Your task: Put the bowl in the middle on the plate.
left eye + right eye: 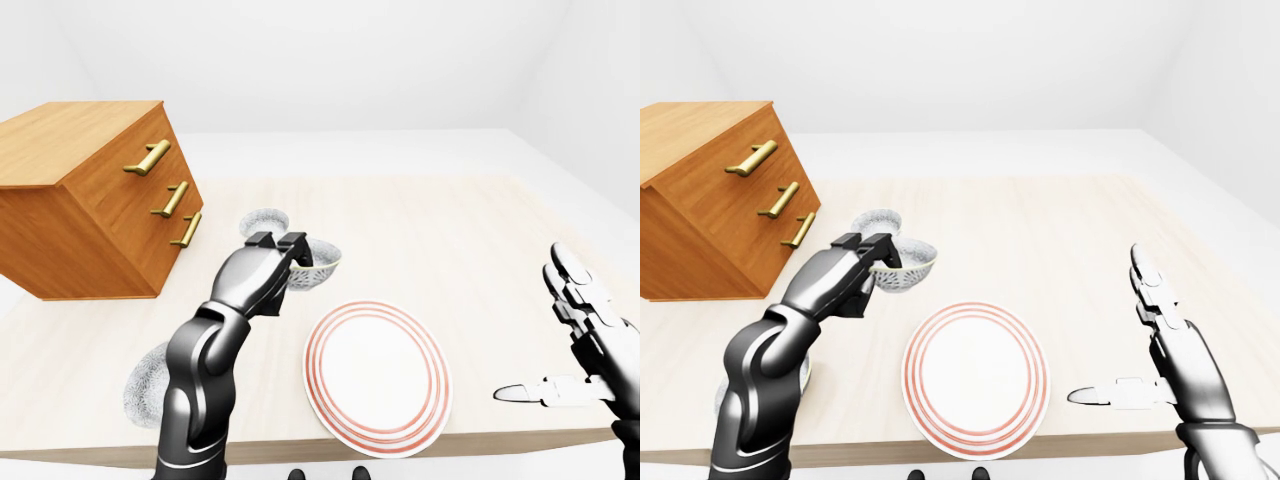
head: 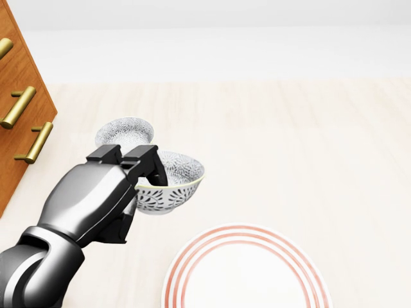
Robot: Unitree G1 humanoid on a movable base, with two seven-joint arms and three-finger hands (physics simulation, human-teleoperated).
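My left hand (image 2: pixel 149 172) is shut on the rim of the patterned middle bowl (image 2: pixel 174 187). It holds the bowl slightly tilted above the table, just up and left of the plate. The white plate with red rings (image 2: pixel 247 276) lies empty at the bottom centre of the head view. My right hand (image 1: pixel 1152 345) hovers open to the right of the plate, fingers spread and touching nothing.
A second patterned bowl (image 2: pixel 121 133) sits above the held one, near the wooden drawer cabinet (image 1: pixel 90 190) with brass handles. A third bowl (image 1: pixel 146 376) lies at lower left, partly behind my left arm. The table's near edge (image 1: pixel 470 442) runs just below the plate.
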